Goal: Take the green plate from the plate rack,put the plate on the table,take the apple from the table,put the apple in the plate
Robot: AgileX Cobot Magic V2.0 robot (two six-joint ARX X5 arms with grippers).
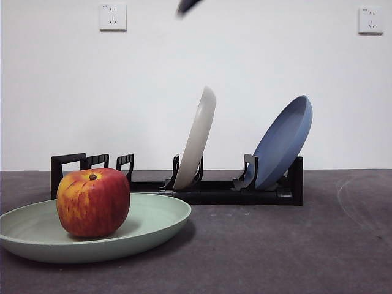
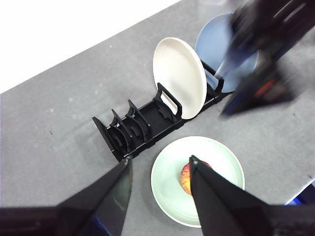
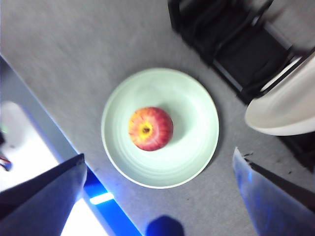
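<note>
The red and yellow apple point(image 1: 93, 202) rests in the pale green plate point(image 1: 156, 220), which lies flat on the table point(image 1: 275, 245) in front of the black plate rack point(image 1: 214, 191). My right gripper point(image 3: 158, 155) hangs high over the apple point(image 3: 150, 129) and plate point(image 3: 194, 110), open, holding nothing. My left gripper point(image 2: 160, 162) is also high and open, with nothing in it. One of its jaws partly covers the apple point(image 2: 186, 178) on the plate point(image 2: 221, 162). Only a black arm tip point(image 1: 187, 5) shows in the front view.
In the rack point(image 2: 142, 125) a cream-white plate point(image 1: 197, 138) and a blue plate point(image 1: 285, 141) stand leaning. The right arm point(image 2: 261, 54) appears blurred over the blue plate in the left wrist view. The table's front edge point(image 3: 74, 152) runs close to the green plate.
</note>
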